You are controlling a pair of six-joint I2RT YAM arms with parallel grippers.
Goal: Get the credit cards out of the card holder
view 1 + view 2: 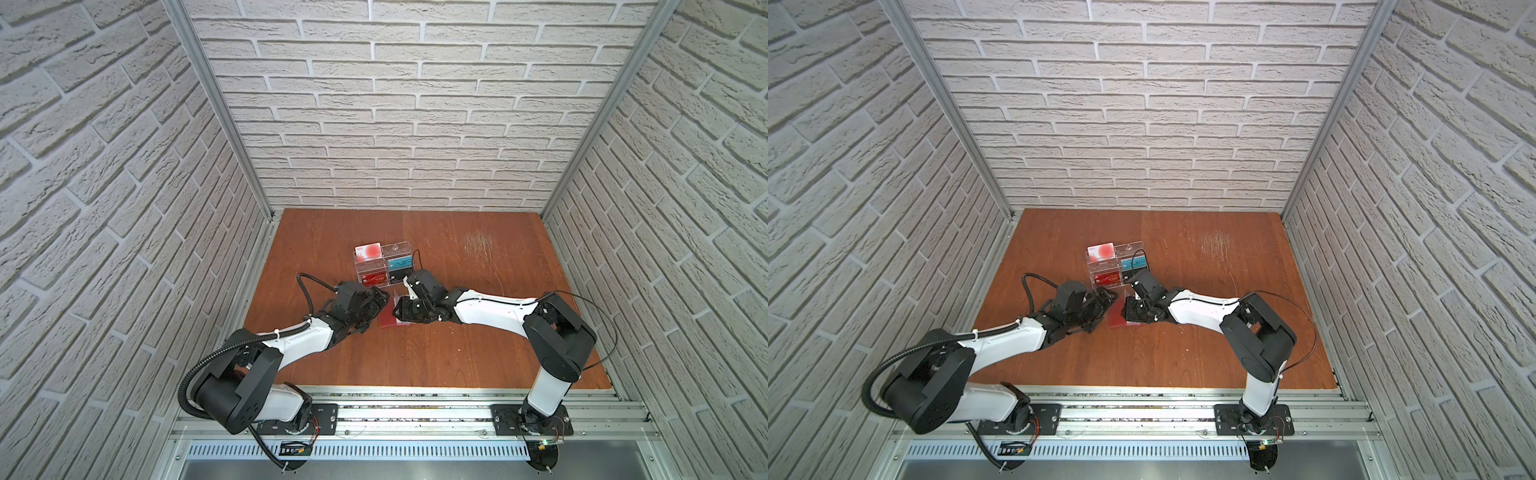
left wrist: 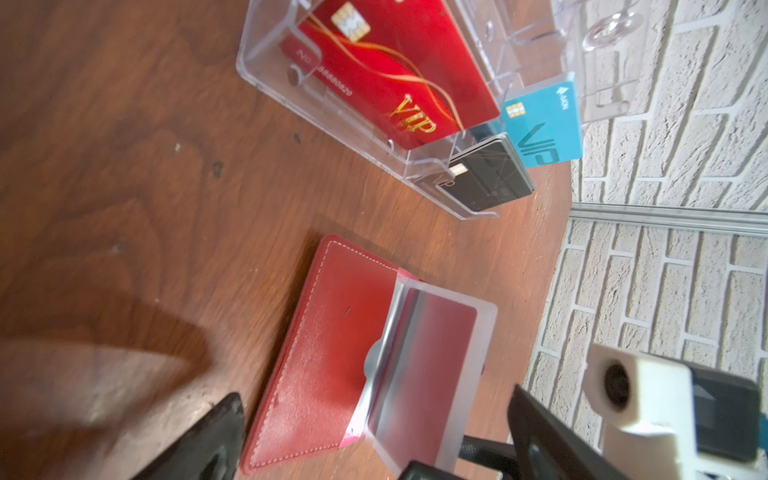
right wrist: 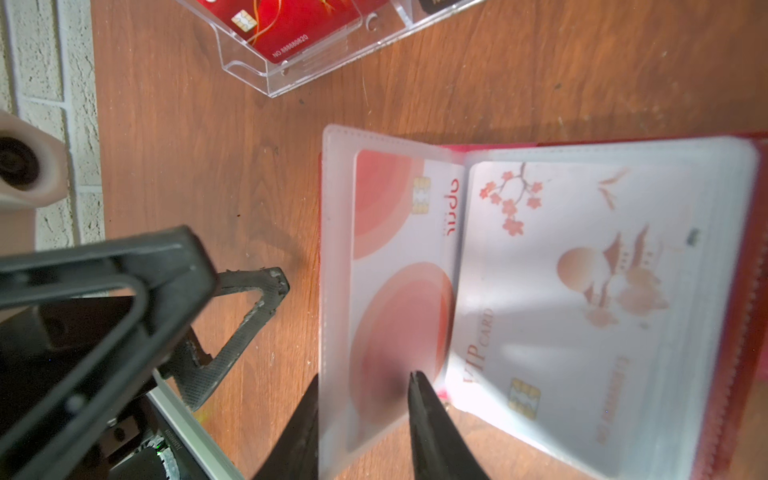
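The red card holder (image 1: 388, 321) (image 1: 1119, 319) lies open on the wooden table between both grippers. My right gripper (image 3: 365, 415) (image 1: 401, 312) is shut on a clear sleeve (image 3: 336, 291) of the card holder (image 3: 760, 291), lifting that page; a white credit card with red circles (image 3: 399, 270) sits inside it. On the facing page, another sleeve holds a white card with blossoms (image 3: 582, 291). My left gripper (image 2: 374, 451) (image 1: 380, 305) is open wide, its fingers astride the holder's red cover (image 2: 324, 353), touching nothing. A teal VIP card (image 2: 544, 124) stands in the acrylic rack.
A clear acrylic tiered rack (image 1: 384, 266) (image 1: 1117, 266) stands just behind the holder, with a red VIP card (image 2: 395, 75), a black card (image 2: 490, 174) and a red-circle card (image 1: 368, 251) in it. Brick-pattern walls enclose the table. Bare wood lies to the right (image 1: 498, 332).
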